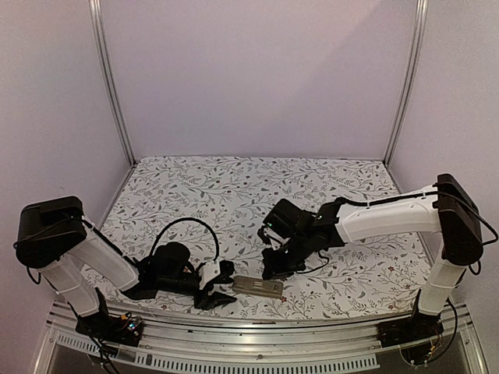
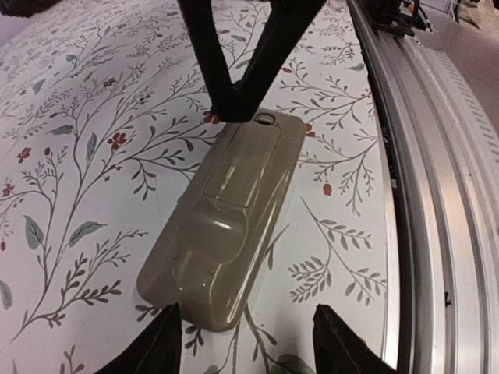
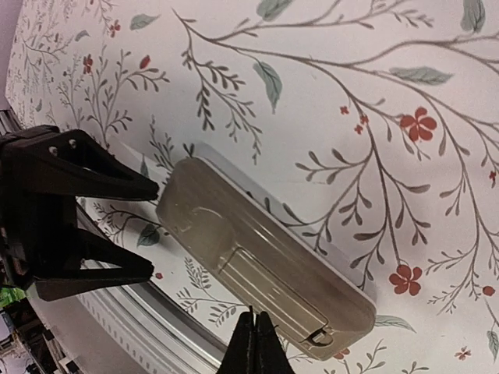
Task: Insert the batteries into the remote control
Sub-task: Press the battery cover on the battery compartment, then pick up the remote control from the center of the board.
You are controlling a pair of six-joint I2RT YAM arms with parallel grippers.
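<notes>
Remote (image 1: 257,287) lies back-up on the table (image 1: 234,187) near the front rail (image 2: 421,195). Long axis runs left-right along that edge, latch end toward the right arm. Right gripper (image 3: 253,323) is pressed together, tips at the latch end of the cover (image 2: 249,164). Left gripper (image 2: 245,335) is spread around the rounded end, apparently not touching. My worry: nothing pins the remote, so a push could skid it or the tips slip off. I see no batteries.

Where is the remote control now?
Top view: the slim tan remote control lies back-up near the table's front edge, between left gripper and right gripper.
</notes>
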